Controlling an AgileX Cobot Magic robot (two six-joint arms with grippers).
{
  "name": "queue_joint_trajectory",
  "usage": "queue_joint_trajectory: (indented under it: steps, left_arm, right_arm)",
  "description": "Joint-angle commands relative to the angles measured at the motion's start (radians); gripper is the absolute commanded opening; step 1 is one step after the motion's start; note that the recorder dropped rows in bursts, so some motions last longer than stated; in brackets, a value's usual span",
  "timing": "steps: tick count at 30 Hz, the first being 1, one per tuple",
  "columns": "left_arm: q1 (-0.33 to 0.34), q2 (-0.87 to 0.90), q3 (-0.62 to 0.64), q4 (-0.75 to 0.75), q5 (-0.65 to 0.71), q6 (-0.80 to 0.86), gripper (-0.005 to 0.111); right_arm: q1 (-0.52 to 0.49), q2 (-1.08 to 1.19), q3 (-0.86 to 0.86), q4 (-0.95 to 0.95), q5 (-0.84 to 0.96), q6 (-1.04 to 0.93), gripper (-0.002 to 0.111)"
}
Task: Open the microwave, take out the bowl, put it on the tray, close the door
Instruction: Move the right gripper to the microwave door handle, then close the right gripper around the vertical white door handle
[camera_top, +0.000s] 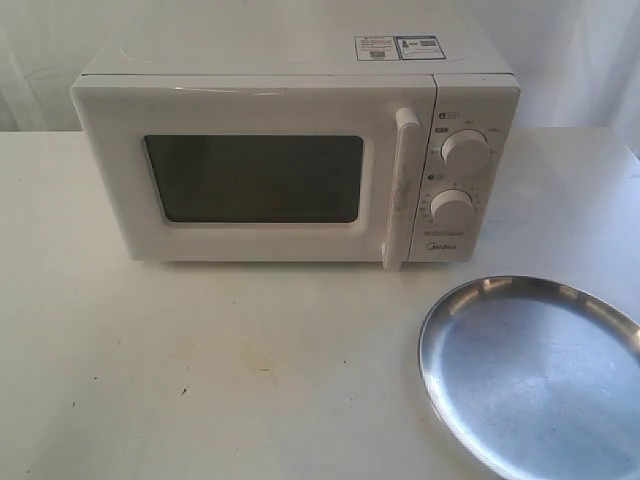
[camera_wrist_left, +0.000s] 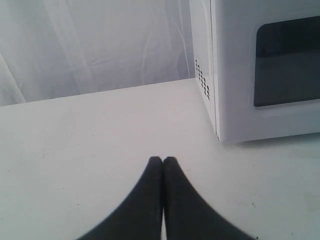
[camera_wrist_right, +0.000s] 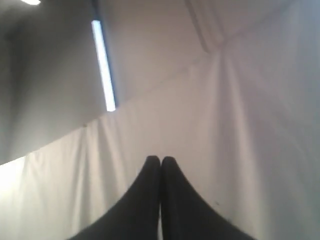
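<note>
The white microwave (camera_top: 290, 150) stands at the back of the table, its door (camera_top: 250, 170) closed, with a dark window and a tall white bar handle (camera_top: 400, 185). The silver tray (camera_top: 535, 375) lies empty at the front right. The bowl is out of view. Neither gripper shows in the exterior view. My left gripper (camera_wrist_left: 163, 160) is shut on nothing, high over the table, apart from the microwave's left front corner (camera_wrist_left: 220, 100). My right gripper (camera_wrist_right: 160, 159) is shut on nothing and faces a white curtain.
Two round dials (camera_top: 465, 152) sit to the right of the door. White table (camera_top: 200, 350) spreads in front of the microwave. White curtains hang behind. A lit tube lamp (camera_wrist_right: 103, 65) shows in the right wrist view.
</note>
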Motion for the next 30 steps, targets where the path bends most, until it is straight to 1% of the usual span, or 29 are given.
queue_joint_trajectory:
  steps: [1, 5, 7, 10, 13, 16, 18, 21, 23, 25, 30]
  left_arm:
    - [-0.001, -0.002, -0.003, -0.008, -0.004, 0.000, 0.000]
    - [-0.001, -0.002, -0.003, -0.008, -0.004, 0.000, 0.000]
    - [-0.001, -0.002, -0.003, -0.008, -0.004, 0.000, 0.000]
    - [-0.001, -0.002, -0.003, -0.008, -0.004, 0.000, 0.000]
    - [-0.001, -0.002, -0.003, -0.008, -0.004, 0.000, 0.000]
    - [-0.001, -0.002, -0.003, -0.008, -0.004, 0.000, 0.000]
    - [-0.001, -0.002, -0.003, -0.008, -0.004, 0.000, 0.000]
    - [-0.001, -0.002, -0.003, -0.008, -0.004, 0.000, 0.000]
    - [-0.001, -0.002, -0.003, -0.008, -0.004, 0.000, 0.000]
    - [-0.001, -0.002, -0.003, -0.008, -0.004, 0.000, 0.000]
    - [-0.001, -0.002, -0.003, -0.008, -0.004, 0.000, 0.000]
  right_arm:
    - [-0.001, 0.109, -0.171, -0.304, -0.110, 0.047, 0.000]
    - [-0.001, 0.295, -0.297, -0.325, -0.042, 0.018, 0.000]
    - [-0.001, 0.420, -0.335, -0.325, -0.027, -0.031, 0.000]
    - [-0.001, 0.628, -0.380, -0.325, -0.025, -0.040, 0.000]
    - [-0.001, 0.855, -0.413, -0.341, -0.136, -0.040, 0.000]
    - [-0.001, 1.086, -0.456, -0.452, -0.273, -0.040, 0.000]
    - [-0.001, 1.211, -0.494, -0.521, -0.302, -0.040, 0.000]
    - [-0.008, 1.337, -0.531, -0.543, -0.302, -0.047, 0.000]
    - [-0.019, 1.388, -0.541, -0.544, -0.308, -0.091, 0.000]
    - [-0.038, 1.417, -0.540, -0.547, -0.303, -0.127, 0.000]
    - [-0.106, 1.445, -0.540, -0.568, -0.246, -0.142, 0.000]
